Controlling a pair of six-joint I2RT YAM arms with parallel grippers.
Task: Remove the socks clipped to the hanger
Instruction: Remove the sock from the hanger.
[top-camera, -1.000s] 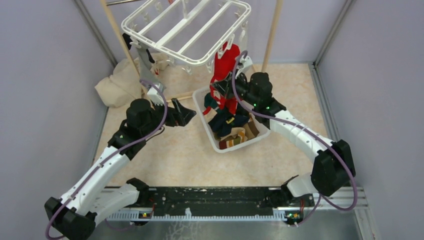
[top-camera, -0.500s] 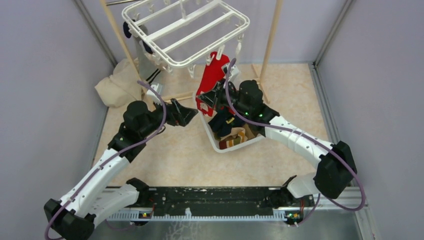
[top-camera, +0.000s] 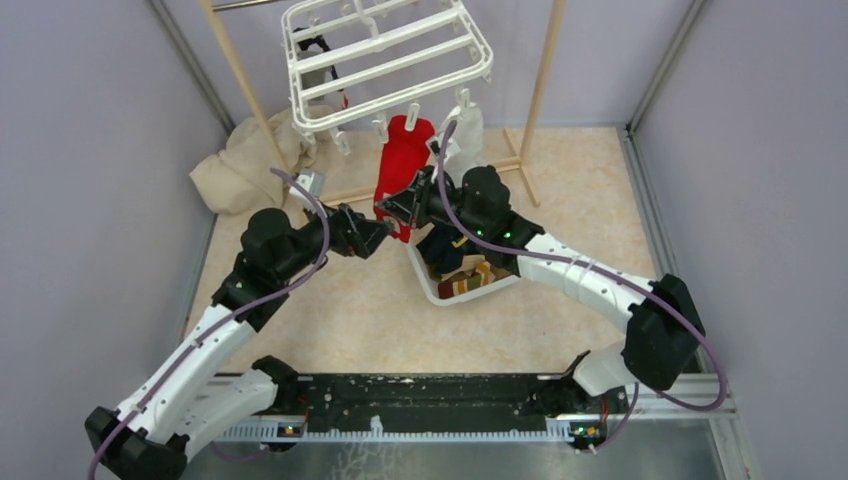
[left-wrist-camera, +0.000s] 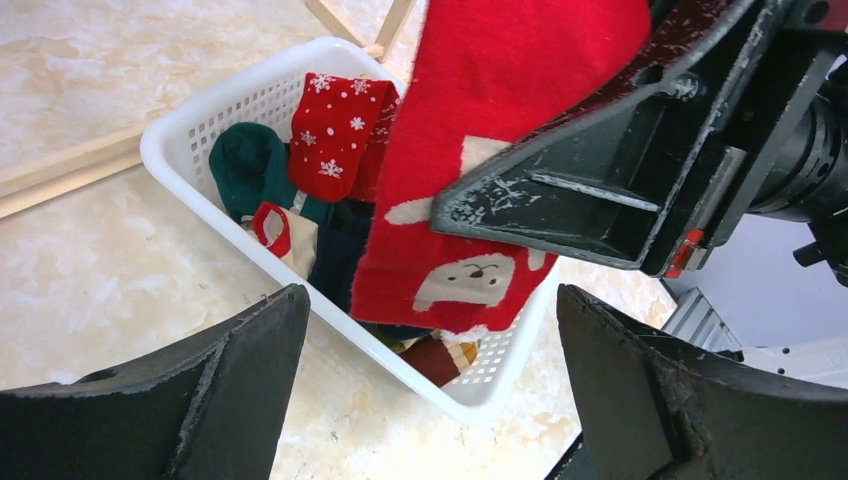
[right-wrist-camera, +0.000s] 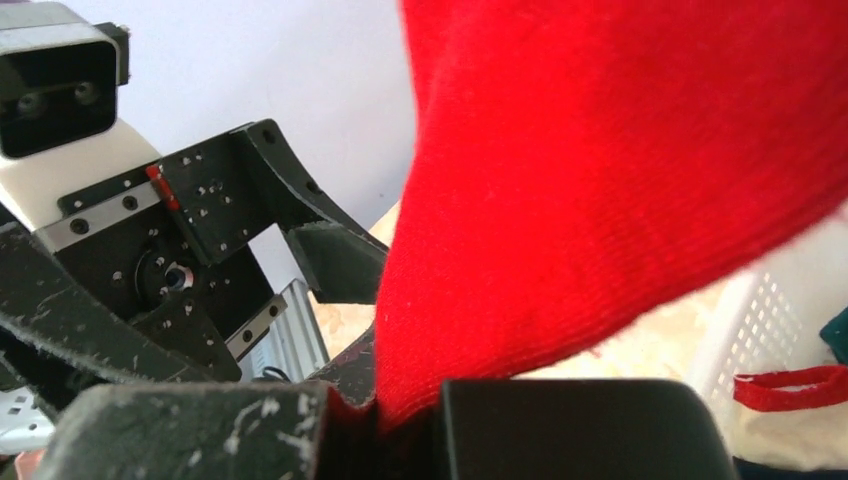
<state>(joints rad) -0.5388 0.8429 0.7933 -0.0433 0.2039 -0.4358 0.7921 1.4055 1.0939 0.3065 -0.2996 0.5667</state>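
The white hanger (top-camera: 390, 60) hangs at the top, tilted. A red sock (top-camera: 405, 160) hangs from a clip on its near edge. My right gripper (top-camera: 397, 207) is shut on the sock's lower part; the right wrist view shows the red fabric (right-wrist-camera: 620, 170) pinched between its jaws (right-wrist-camera: 400, 425). In the left wrist view the red sock (left-wrist-camera: 500, 130) with a bear face hangs over the basket. My left gripper (top-camera: 378, 236) is open and empty, just left of the right gripper, its fingers (left-wrist-camera: 230, 380) wide apart. A dark sock (top-camera: 320, 46) stays clipped at the hanger's far left.
A white slatted basket (top-camera: 432, 290) holding several socks sits under the right gripper; its rim shows in the left wrist view (left-wrist-camera: 200, 110). Wooden poles (top-camera: 235, 75) (top-camera: 544, 60) flank the hanger. A beige cloth (top-camera: 235, 165) lies at the back left. A pale item (top-camera: 468, 132) hangs beside the red sock.
My right gripper has pulled the red sock leftward and nearer. The hanger has swung and turned. My left gripper has risen a little.
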